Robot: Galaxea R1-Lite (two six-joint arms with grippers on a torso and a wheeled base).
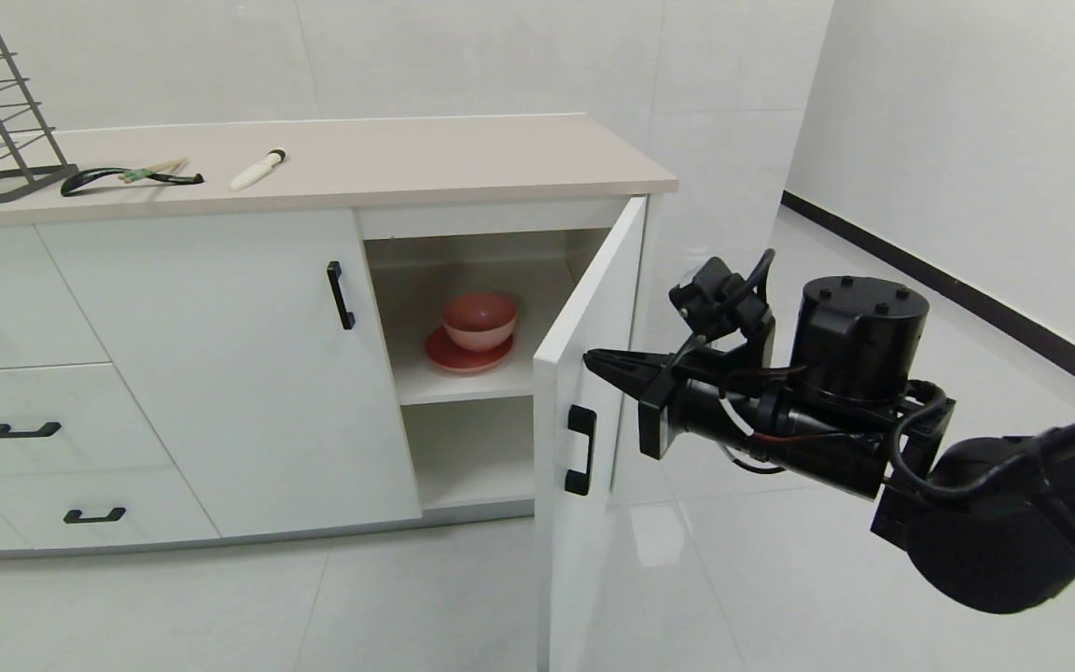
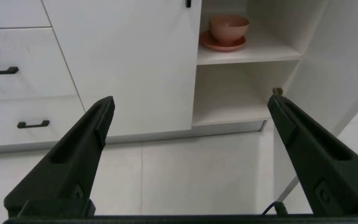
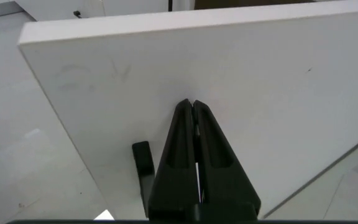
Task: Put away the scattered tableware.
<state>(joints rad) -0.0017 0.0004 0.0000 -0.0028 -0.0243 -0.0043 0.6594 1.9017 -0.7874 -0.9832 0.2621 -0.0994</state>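
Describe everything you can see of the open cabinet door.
The cabinet door is a smooth white panel, hinged at its far edge and swung wide open. A black bar handle sits on its outer face near the free edge. The right gripper, jaws shut, has its tip at that face just above the handle, seemingly touching.

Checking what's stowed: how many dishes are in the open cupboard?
2: a pink bowl sitting on a red plate, both on the upper shelf. The door may hide others.

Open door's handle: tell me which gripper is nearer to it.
Right. The right gripper, shut, points at the open door just above the handle; the left gripper hangs open, well back from the cupboard.
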